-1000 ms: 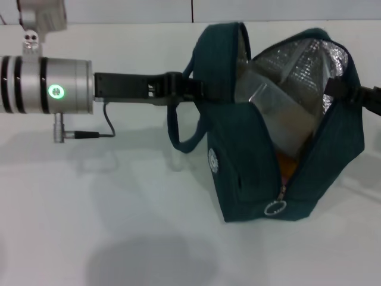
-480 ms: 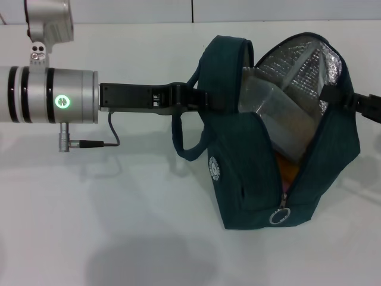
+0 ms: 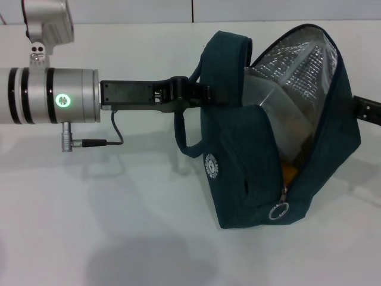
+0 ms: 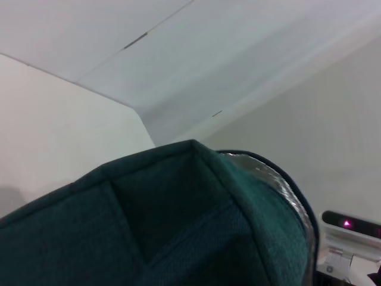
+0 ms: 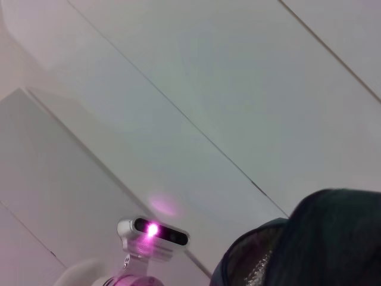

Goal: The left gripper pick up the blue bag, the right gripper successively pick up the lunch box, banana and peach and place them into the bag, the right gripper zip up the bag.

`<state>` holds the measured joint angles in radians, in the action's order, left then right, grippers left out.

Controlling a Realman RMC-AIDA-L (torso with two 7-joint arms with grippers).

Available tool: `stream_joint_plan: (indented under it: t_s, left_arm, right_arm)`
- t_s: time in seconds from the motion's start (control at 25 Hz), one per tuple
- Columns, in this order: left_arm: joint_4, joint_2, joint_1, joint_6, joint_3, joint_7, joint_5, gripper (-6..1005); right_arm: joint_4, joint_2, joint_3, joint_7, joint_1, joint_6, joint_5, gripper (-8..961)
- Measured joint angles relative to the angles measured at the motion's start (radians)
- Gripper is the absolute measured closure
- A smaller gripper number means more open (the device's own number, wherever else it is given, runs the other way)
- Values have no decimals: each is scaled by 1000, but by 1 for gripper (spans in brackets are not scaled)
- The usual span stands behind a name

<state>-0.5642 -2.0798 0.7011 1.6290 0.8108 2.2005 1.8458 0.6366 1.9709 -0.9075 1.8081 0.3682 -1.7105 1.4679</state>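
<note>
A plain white tabletop (image 3: 119,226) fills the head view, with a pale wall (image 3: 119,11) along its far edge, split by one thin dark seam. Soft grey shadows lie on the near part of the surface. The blue bag (image 3: 280,131) stands right of centre, tipped a little, its mouth gaping toward the right so the silver lining (image 3: 297,65) shows. A clear lunch box (image 3: 271,107) sits tilted inside against the lining, and a sliver of orange, apparently the banana (image 3: 290,173), shows low in the opening just above the zip. The metal ring pull (image 3: 278,212) hangs at the near end of the zip, and a round white logo (image 3: 209,167) marks the bag's left face. The left claw (image 3: 199,95) reaches in from the left on its silver arm (image 3: 47,95) and is clamped on the bag's left side, while a handle (image 3: 186,134) loops down beside it. The right claw (image 3: 366,110) is mostly hidden behind the bag's right side; whether it is apart or together cannot be told.
</note>
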Motion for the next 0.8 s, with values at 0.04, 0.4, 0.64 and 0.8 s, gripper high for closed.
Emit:
stream_joint_plan:
  t_s: [0.04,0.4,0.64,0.8]
  left_arm:
    - [0,0,0,0,0,0,0,915]
    - [0,7,-8,-12,1,1,16,914]
    - [7,10,-20,-12,1,2,17,913]
    - [11,10,-20,-10,1,2,28,913]
  right_arm:
    - [2,-1,1,-2,-5,-5,-1,387]
    - [5,-15,83,-98,-60,-116,3,266]
    - [-6,-8,91,-347,-122,-237,31,248]
    - [-26,30,80,-617,-150,-309,117,236]
